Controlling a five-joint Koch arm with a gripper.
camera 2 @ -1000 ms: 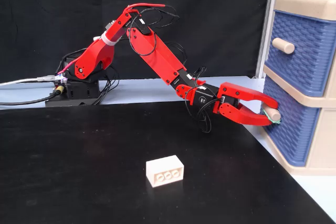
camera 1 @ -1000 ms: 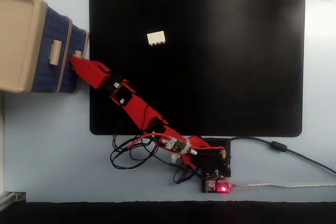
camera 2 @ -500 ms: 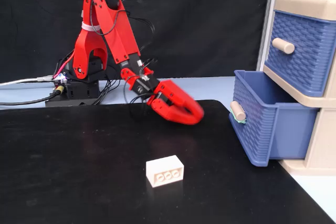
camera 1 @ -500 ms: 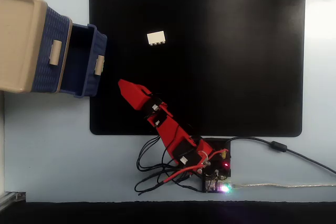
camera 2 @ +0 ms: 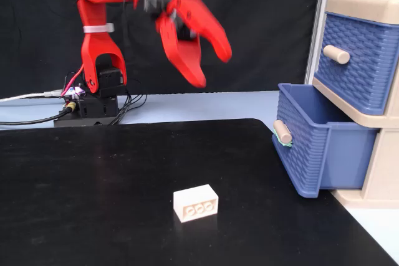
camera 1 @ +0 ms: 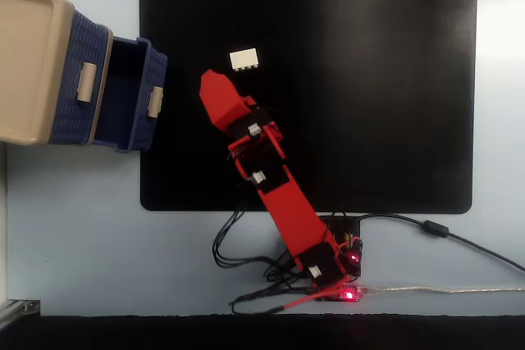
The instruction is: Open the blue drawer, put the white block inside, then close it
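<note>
The white block (camera 1: 244, 59) (camera 2: 196, 203) lies on the black mat, free of any grip. The blue drawer (camera 1: 131, 94) (camera 2: 315, 147) is the lower one in the beige cabinet (camera 1: 33, 63) and stands pulled out, its inside showing. My red gripper (camera 1: 212, 88) (camera 2: 212, 66) hangs in the air above the mat, open, nothing between its fingers. In a fixed view (camera 1: 212, 88) it sits just below and left of the block, to the right of the drawer.
The upper blue drawer (camera 1: 82, 79) (camera 2: 355, 60) stays shut. The black mat (camera 1: 369, 79) covers most of the table. The arm's base (camera 2: 93, 101) and cables (camera 1: 426, 227) sit at the mat's edge.
</note>
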